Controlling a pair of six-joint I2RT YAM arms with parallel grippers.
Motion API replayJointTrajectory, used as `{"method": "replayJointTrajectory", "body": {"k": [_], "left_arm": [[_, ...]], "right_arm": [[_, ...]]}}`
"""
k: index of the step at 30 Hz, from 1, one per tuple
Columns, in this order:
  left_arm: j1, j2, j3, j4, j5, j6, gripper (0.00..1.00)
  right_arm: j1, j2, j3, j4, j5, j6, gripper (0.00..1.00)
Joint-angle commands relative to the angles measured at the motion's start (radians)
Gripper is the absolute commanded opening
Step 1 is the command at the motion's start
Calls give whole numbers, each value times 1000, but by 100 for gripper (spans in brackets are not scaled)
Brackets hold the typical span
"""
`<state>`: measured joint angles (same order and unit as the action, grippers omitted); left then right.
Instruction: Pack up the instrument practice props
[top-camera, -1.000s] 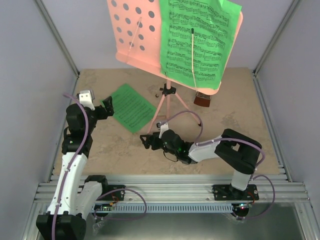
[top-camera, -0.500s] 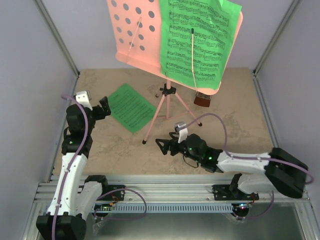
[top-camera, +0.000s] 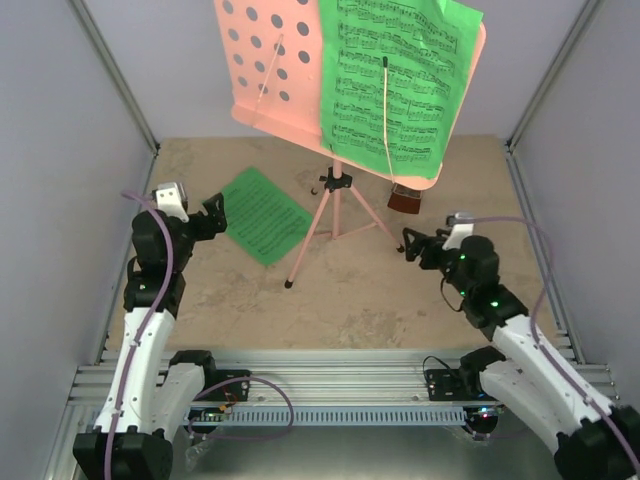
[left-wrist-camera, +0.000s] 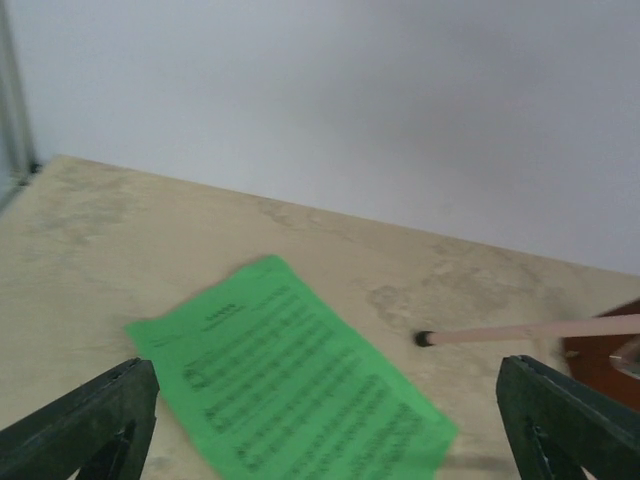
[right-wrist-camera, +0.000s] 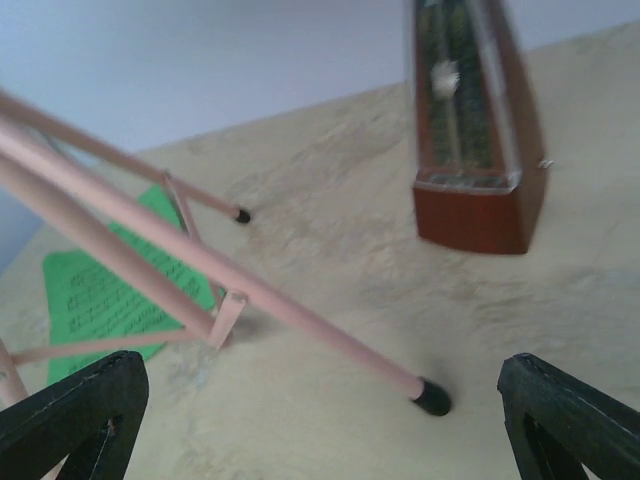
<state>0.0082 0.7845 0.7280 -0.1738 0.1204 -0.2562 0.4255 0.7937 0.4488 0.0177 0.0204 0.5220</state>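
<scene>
The loose green page (top-camera: 262, 215) lies flat on the bench (top-camera: 350, 300) just ahead of your left claw (top-camera: 216, 213) and well below it. In the left wrist view it sits framed between the two fingers. That claw is spread wide and holds nothing, and the page looks like the piece it is lined up for.

A flat sheet gives the fingers nothing to bite. You should probably come down on the near corner, press one finger on the paper and draw it in so the edge lifts before you close. Keep low and slow, since a foot of the pink music stand (top-camera: 300, 125) rests just past the page's far corner, ahead and to the right of that claw.

Your right claw (top-camera: 413, 245) is also wide and empty. Another black-tipped foot of the stand sits close in front of it and well below. The wooden metronome (right-wrist-camera: 478, 140) stands upright beyond that foot, ahead and a little right. A nudge to that leg could topple the stand, so hold that arm off while the left one works.

- **Stand:** one, on three legs.
- **Green pages:** two, one on the bench and one clipped to the stand's desk (top-camera: 395, 80).
- **Metronome:** one.
- **Case or box:** none shows in any view.
</scene>
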Motion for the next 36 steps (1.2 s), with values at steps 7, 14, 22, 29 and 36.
{"method": "replayJointTrajectory", "body": {"k": [7,14,22,29,36], "left_arm": [[-65,-15,202,65,494,-263,90],[-254,102,371,-41,505,-199,86],[-422,187,545,5,501,-280,83],[-496,304,725,-10,464,-314,79],[-532,416,858,-64,388,-272,74]], "right_arm": [[-105,-275,330,-341,-223,-87,98],[-105,-266,410,-202,-632,-11,93],[-105,-177,541,-150,-785,9,81],[-101,-123,618,-73,-813,52,73],[-89,-99,639,-46,-812,64,71]]}}
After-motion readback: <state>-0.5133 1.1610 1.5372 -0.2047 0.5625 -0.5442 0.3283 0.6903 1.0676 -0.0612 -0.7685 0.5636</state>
